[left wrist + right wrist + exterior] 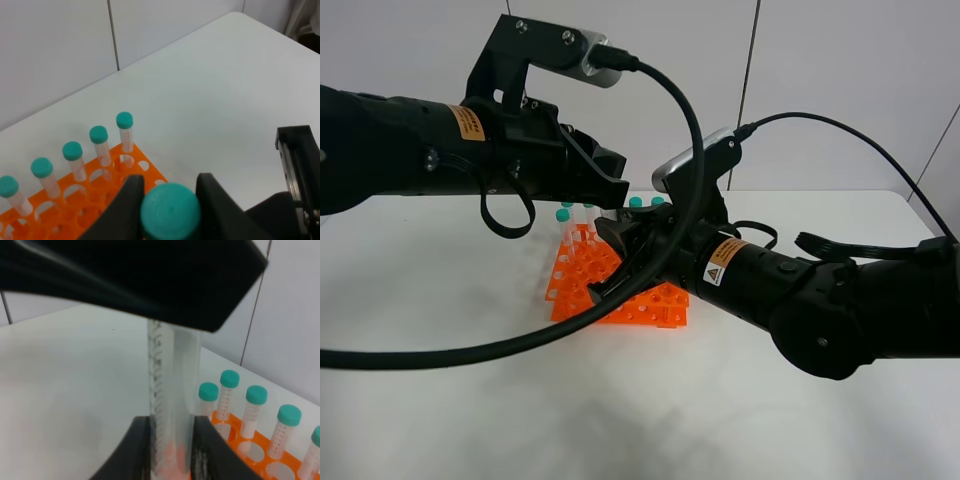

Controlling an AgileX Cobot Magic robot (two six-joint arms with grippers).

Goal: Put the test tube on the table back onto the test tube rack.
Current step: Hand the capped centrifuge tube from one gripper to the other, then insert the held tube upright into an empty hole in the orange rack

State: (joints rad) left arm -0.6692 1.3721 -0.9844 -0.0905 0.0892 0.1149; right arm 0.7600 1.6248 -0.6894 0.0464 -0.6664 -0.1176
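Fig.: insertion step. Test tube (170, 390) is upright just over the test tube rack (575, 278), off the surface (470, 400). Left gripper (170, 186) jaws clamp its teal cap (170, 212); right gripper (171, 424) jaws pinch the lower body. Next, prob.: one gripper releases, the other aligns tube w/ a free hole & lowers.

pale grey panelled wall (820, 90), dark vertical seams (750, 70)

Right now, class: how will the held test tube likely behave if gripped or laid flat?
The test tube looks smooth, so it may slip between the fingers. It shows no bend: probably stiff. Round and slender, it would likely roll.
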